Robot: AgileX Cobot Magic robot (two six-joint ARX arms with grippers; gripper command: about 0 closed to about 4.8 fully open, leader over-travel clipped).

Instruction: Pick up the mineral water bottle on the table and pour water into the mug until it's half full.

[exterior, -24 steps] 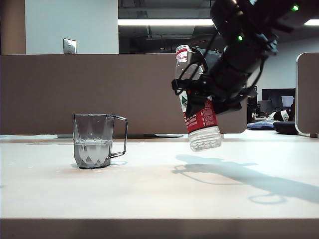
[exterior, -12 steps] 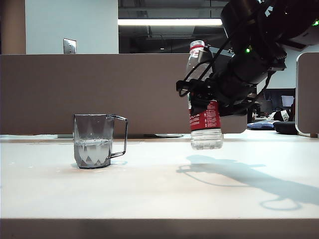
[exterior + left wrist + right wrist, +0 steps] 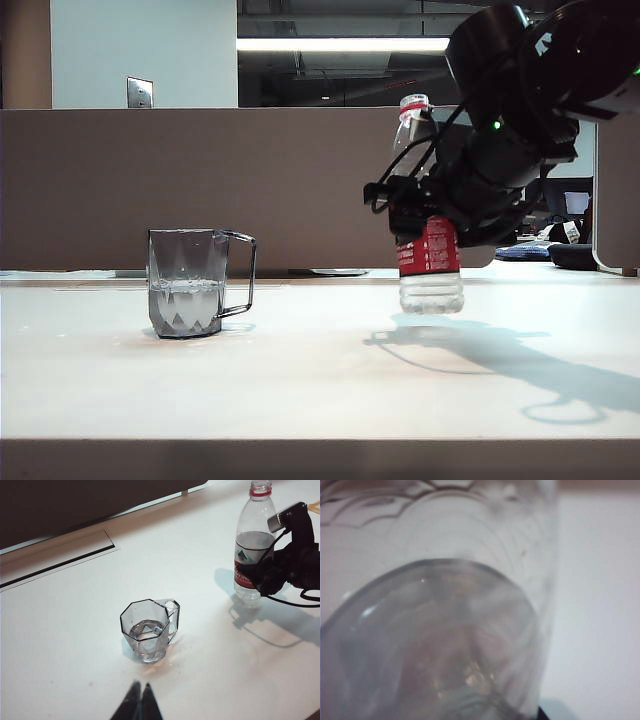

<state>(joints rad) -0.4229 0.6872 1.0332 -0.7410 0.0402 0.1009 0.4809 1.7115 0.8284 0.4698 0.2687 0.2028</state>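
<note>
The tall clear plastic mineral water bottle [image 3: 428, 215] with its red neck ring is slightly tilted at the right of the wide off-white surface [image 3: 300, 380], uncapped. Its red-and-white label shows in the left wrist view [image 3: 247, 562]: a small green triangle mark up top and, running along the red band, letters that look like "SPRING", the rest too small to read. Clear water [image 3: 254, 541] fills the bottle up to just above the label. The right tool [image 3: 420, 205] wraps the bottle at label height, black fingers on either side of it; whether they pinch it or stand slightly slack I cannot tell, and whether the base touches the surface or hangs just above it I cannot tell either. The right wrist view is filled by the bottle's ribbed transparent wall [image 3: 435, 605], blurred and very close. Well apart, to the left in the exterior view, sits the small smoky-grey faceted transparent mug [image 3: 187, 282], its thin angular handle toward the bottle, with water [image 3: 185, 300] up to roughly half its height. The left tool [image 3: 140, 702] hovers near the mug, its dark fingertips pressed together, gripping nothing.
</note>
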